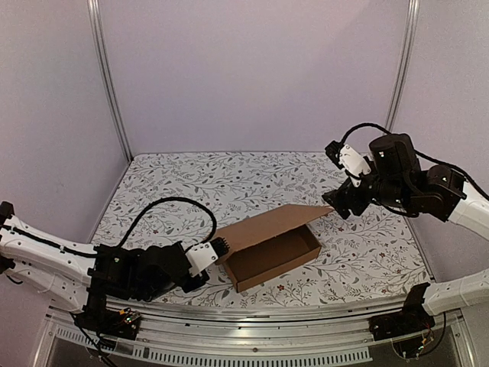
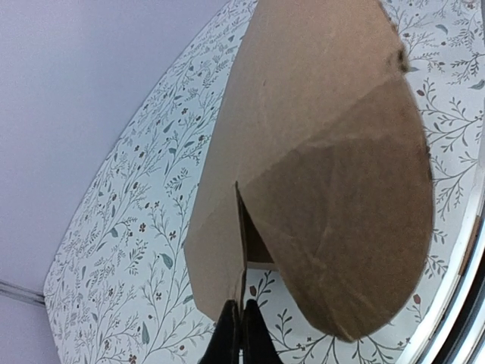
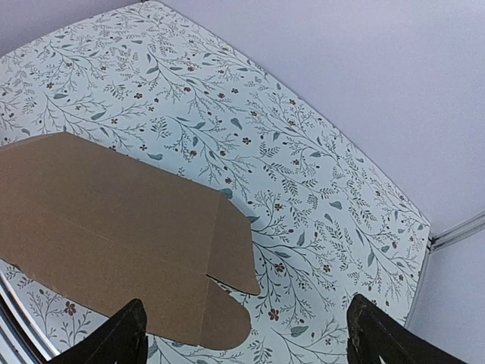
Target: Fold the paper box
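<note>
Closest in, the left claw [image 2: 241, 312] has its fingers pressed together right where an upright edge of the paper box [image 1: 271, 252] comes down to them; whether a sliver of card is nipped between them I cannot tell. That box sits near the front middle of the floral desk [image 1: 229, 176], its tray already formed and its lid [image 1: 267, 222] raised at a slant. The right claw [image 1: 334, 206] hangs by the lid's far right corner with its fingers wide apart and nothing between them.

My worry is the closing press. With so slight a hold at one corner, a push on the lid could slide or swing the light tray across the cloth. The rounded ear flap [image 3: 231, 250] could also land outside the tray wall and crumple instead of tucking in, and stiff card may spring the lid back up once let go
</note>
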Robot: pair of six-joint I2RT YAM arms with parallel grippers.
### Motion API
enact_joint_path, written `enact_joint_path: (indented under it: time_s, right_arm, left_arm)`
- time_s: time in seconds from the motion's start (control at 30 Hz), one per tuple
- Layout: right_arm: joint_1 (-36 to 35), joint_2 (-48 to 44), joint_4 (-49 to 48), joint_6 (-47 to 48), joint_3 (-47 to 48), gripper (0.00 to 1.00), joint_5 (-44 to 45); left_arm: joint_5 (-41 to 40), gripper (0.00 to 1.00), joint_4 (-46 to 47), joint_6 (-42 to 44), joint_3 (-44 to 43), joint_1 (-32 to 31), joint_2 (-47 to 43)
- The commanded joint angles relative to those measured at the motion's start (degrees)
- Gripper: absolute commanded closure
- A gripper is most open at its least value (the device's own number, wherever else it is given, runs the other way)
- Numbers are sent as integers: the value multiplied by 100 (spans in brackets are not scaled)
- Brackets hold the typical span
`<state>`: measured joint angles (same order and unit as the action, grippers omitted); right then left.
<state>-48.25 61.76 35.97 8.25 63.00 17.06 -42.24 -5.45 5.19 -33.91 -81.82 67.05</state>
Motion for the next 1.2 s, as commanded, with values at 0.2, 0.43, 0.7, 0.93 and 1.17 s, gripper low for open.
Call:
enact_joint_path:
  time_s: [0.2, 0.43, 0.7, 0.93, 1.17]
  right_arm:
    - [893, -469, -393, 121, -316, 10, -299]
    - [1488, -539, -1072, -345, -997, 11, -816]
    - [1765, -909, -1477, -1035, -1828, 15, -1113]
    - [1762, -1119, -2019, -1397, -2535, 20, -2272]
    - [1765, -778, -2701, -1258, -2704, 27, -2963]
  left_arm:
    - [358, 100, -86, 31, -12, 354, -649]
    - [494, 100, -132, -67, 133, 637, -924]
    - [919, 100, -60, -64, 284, 1047, -1316]
    - [1526, 100, 262, -138, 481, 1468, -1681]
    - [1862, 100, 250, -141, 507, 1577, -1707]
